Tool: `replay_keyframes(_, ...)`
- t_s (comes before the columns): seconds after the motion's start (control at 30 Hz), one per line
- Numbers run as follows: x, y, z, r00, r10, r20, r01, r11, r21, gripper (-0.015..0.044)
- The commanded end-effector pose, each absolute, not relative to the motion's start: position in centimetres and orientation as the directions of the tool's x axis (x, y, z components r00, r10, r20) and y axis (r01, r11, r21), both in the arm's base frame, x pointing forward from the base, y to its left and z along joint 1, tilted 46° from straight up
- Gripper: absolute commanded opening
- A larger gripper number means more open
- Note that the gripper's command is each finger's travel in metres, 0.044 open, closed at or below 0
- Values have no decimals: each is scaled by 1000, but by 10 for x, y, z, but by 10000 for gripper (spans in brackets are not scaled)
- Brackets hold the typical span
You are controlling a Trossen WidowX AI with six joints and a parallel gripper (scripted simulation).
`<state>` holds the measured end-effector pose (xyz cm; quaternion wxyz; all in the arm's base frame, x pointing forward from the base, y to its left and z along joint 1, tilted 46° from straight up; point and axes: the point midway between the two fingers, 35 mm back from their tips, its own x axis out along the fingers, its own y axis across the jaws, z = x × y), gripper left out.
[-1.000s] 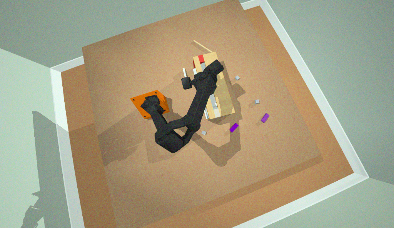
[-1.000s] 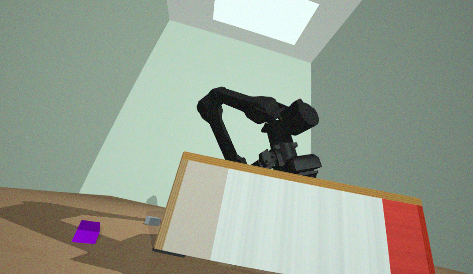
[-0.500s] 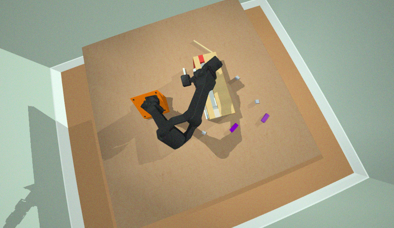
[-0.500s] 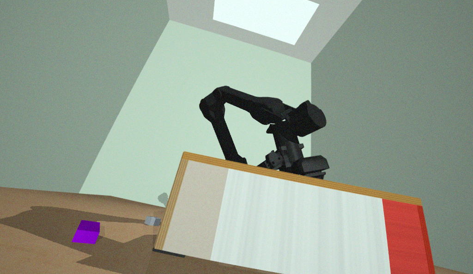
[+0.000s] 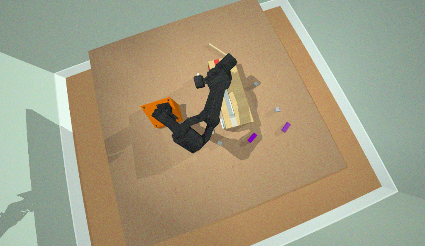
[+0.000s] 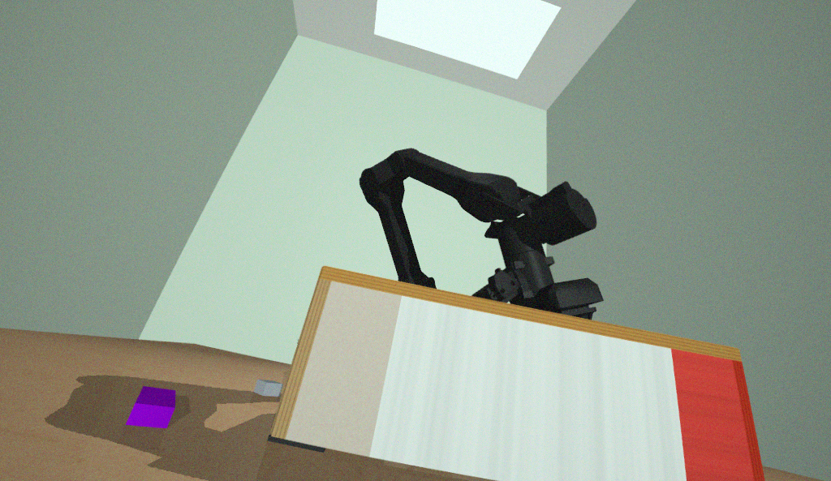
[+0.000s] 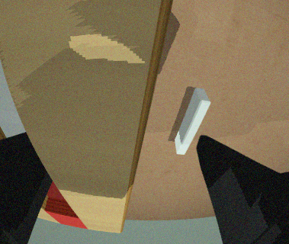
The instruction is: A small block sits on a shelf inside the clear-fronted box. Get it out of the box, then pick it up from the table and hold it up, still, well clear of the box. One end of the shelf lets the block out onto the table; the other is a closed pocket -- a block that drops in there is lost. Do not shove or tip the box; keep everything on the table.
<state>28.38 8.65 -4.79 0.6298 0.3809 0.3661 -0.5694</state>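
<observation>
The wooden box [image 5: 243,105] [image 6: 520,313] [image 7: 83,112] stands right of the table's middle, with its red end [image 5: 215,62] [image 6: 704,408] [image 7: 60,208] at the far side. The block on the shelf does not show clearly in any view; my arm covers much of the box from above. My gripper [image 5: 230,58] [image 6: 573,304] [image 7: 136,134] is open and empty. It hangs low over the red end, its fingers straddling the box's long top edge [image 7: 154,87]. A short white bar [image 5: 198,73] [image 7: 192,121] lies on the table beside the box, near my right finger.
Two purple blocks [image 5: 252,137] [image 5: 285,127] lie right of the box's near end; one shows in the low view [image 6: 152,406]. Small grey cubes [image 5: 256,83] [image 5: 277,109] [image 5: 220,143] [image 6: 268,387] are scattered around. A thin stick [image 5: 217,48] lies beyond the red end. The orange arm base [image 5: 150,108] is at the left.
</observation>
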Motion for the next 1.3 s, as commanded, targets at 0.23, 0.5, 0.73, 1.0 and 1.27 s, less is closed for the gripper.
replay_keyframes(0.23,284,104,-65,84,-434,-897,996,60,64,400)
replay_keyframes(0.5,284,109,-70,84,-434,-897,996,60,64,400)
replay_keyframes(0.73,282,134,-45,83,-434,-897,996,62,62,400)
replay_keyframes(1.0,278,152,-25,82,-436,-896,996,63,60,400)
replay_keyframes(1.27,279,166,-31,175,-452,-875,807,575,-136,285)
